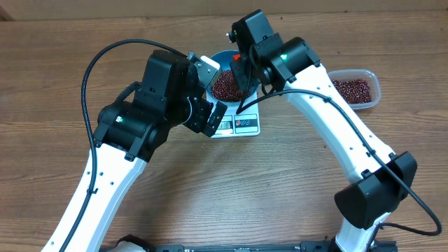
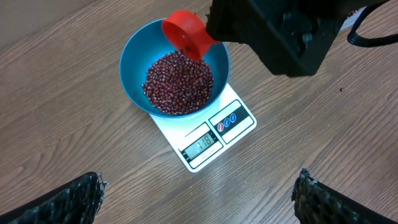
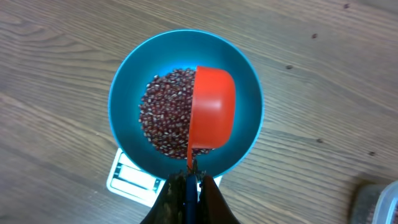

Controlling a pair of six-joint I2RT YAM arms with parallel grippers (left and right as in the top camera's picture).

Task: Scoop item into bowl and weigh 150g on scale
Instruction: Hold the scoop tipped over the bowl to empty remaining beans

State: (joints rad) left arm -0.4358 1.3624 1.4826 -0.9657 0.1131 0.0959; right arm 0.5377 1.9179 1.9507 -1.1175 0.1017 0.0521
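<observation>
**Overshoot risk above the bowl**

Our right gripper (image 3: 191, 180) pinches the red scoop (image 3: 211, 109) by its handle; our left gripper (image 2: 196, 199) hangs spread wide. The beans (image 3: 163, 121) lie in the blue bowl (image 3: 121, 87) on the scale (image 2: 219, 138). A hasty tip could overshoot the weight. The red scoop's long axis points straight out from the claw, cup over the bowl.

The left arm (image 1: 98, 182) is reaching in from the left with its wrist angled downward, and the left gripper (image 2: 199, 193) is hanging with its jaws spread wide, holding nothing. The right arm (image 1: 329, 119) is stretching forward and inward from the right, while the right gripper (image 3: 188, 190) is pinching its jaws tight on the handle of the red scoop (image 3: 211, 112)
</observation>
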